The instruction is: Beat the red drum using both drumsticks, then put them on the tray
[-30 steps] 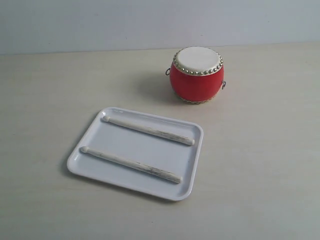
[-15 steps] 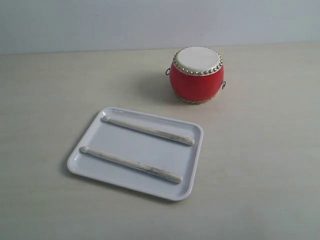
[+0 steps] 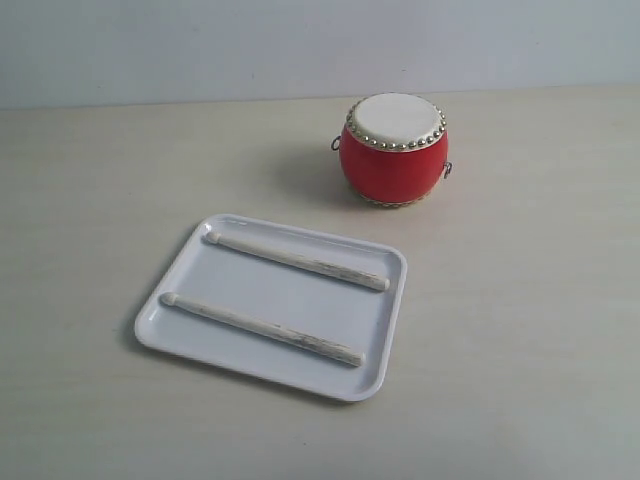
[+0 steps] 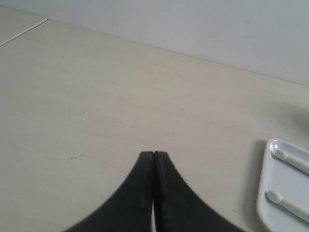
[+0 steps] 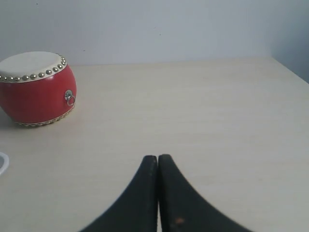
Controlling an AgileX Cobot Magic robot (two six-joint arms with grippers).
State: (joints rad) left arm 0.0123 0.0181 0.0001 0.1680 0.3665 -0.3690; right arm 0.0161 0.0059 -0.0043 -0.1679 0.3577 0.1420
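The red drum [image 3: 394, 150] stands upright on the table at the back right, its cream skin facing up; the right wrist view shows the red drum [image 5: 36, 89] too. Two pale drumsticks lie side by side in the white tray [image 3: 190, 345]: one drumstick [image 3: 296, 260] farther back, the other drumstick [image 3: 262, 328] nearer the front. Neither arm appears in the exterior view. My left gripper [image 4: 153, 154] is shut and empty above bare table, with the tray's corner [image 4: 270, 212] and two stick tips off to one side. Over bare table, my right gripper [image 5: 158, 158] is shut and empty, away from the drum.
The pale wooden table [image 3: 520, 330] spreads around the tray and drum. A plain light wall [image 3: 200, 45] runs along its far edge.
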